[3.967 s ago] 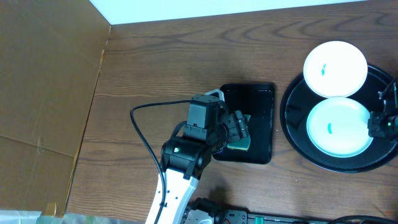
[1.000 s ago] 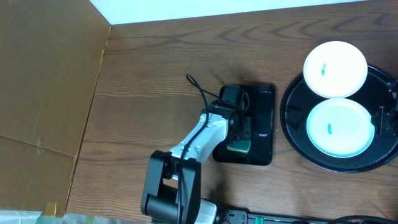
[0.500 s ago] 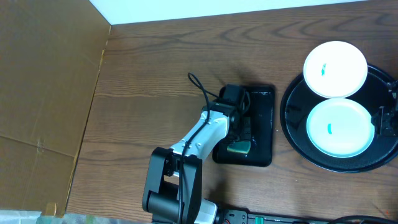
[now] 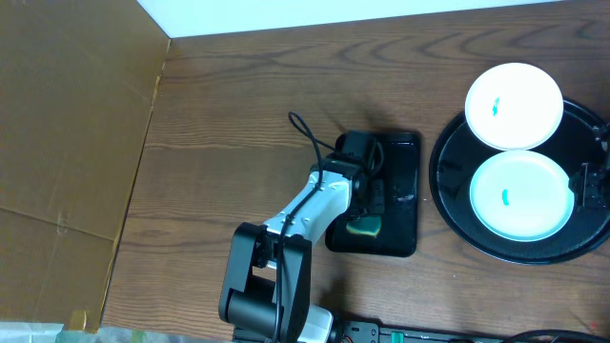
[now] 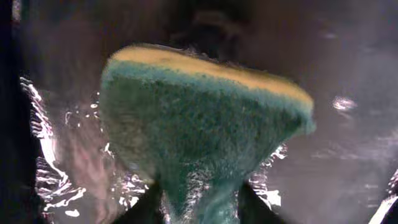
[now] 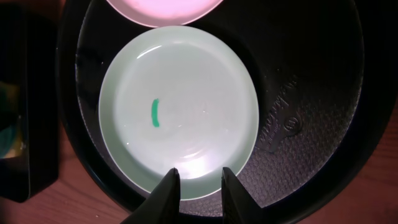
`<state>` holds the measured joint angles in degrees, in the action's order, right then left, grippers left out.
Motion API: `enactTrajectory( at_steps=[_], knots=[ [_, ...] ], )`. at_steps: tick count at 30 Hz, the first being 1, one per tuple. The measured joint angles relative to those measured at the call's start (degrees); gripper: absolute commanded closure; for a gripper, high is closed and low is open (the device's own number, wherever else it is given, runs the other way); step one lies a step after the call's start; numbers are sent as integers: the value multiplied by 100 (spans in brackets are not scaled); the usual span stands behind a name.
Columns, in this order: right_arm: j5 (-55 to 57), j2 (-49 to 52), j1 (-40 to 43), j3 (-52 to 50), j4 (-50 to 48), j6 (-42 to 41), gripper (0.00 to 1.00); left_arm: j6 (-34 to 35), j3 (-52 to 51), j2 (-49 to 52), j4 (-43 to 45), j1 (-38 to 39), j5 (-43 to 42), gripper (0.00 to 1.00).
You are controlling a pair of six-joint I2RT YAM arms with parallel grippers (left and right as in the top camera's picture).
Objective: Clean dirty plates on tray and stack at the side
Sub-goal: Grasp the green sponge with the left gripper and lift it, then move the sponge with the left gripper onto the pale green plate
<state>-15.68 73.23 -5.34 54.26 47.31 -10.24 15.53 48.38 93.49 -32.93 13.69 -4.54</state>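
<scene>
Plates look glossy, stiff, slippery, breakable; I'd grip at the rim. Right gripper gapes empty over it; left gripper pinches the soft sponge.

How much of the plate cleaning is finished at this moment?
Nothing looks done: the far plate and near plate sit on the tray, green smears showing. In hand: the left gripper pinches the sponge. Left: wiping and stacking.

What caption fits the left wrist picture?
Left pincer pinching a green-and-yellow sponge over the shiny small black tray.
</scene>
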Motion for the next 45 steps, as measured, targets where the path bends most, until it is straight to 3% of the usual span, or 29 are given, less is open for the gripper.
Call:
enactTrajectory(
  at_steps=[8, 18, 30, 41, 45],
  knots=[
    [170, 0, 0, 0, -22, -2, 79, -37, 291, 61, -439, -13, 35, 93],
    [955, 361, 0, 0, -387, -293, 78, -37, 1897, 96, -1882, 15, -114, 93],
    [977, 1075, 0, 0, -531, -343, 75, -35, 2055, 44, -2109, 39, -142, 93],
    [634, 1897, -2, 0, -870, -37, 72, -35, 2055, -949, -2111, 42, -372, 93],
    [649, 2208, -2, 0, -927, -31, 82, -33, 2055, -992, -2100, 116, -442, 93]
  ],
)
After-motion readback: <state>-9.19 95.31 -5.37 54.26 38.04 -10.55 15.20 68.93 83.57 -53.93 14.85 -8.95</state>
